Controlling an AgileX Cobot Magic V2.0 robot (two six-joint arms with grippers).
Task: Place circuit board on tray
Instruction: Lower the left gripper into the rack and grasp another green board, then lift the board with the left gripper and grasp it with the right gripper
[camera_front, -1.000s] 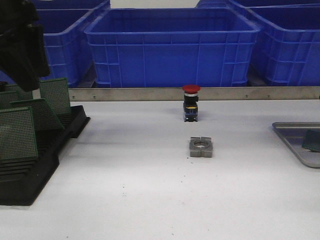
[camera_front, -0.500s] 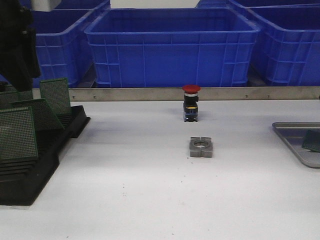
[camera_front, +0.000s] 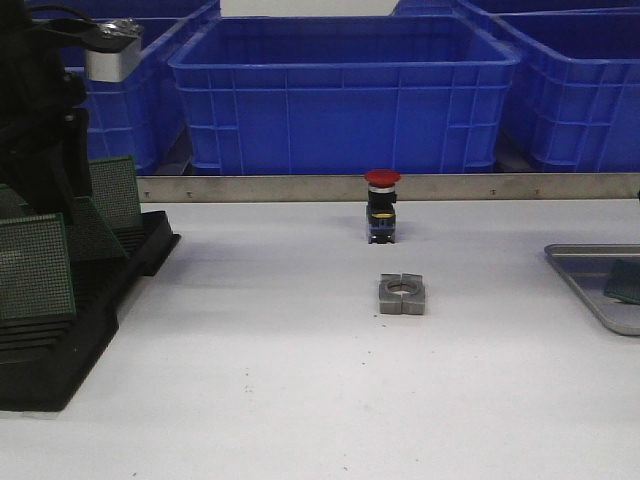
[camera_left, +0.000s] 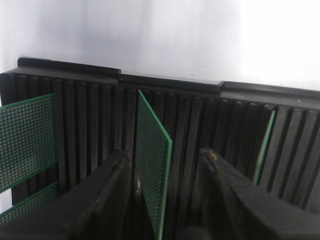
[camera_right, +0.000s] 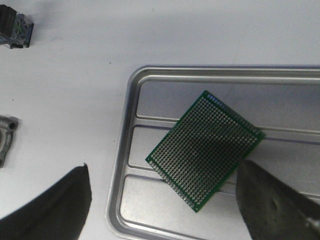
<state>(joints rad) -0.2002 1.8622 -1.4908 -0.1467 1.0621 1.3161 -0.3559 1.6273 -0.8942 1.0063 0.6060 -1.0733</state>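
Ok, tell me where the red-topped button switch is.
In the front view, the red-topped button switch stands mid-table near the metal rail, just behind the metal block.

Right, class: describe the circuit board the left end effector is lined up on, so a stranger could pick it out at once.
Find the black slotted plastic rack at the table's left edge, holding several green perforated circuit boards. The target board stands upright on edge in a middle slot. Unlike its neighbours off to either side, it sits between the two open black fingers of the left end effector.

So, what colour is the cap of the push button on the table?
Red cap, on a black body; clearest in the front view.
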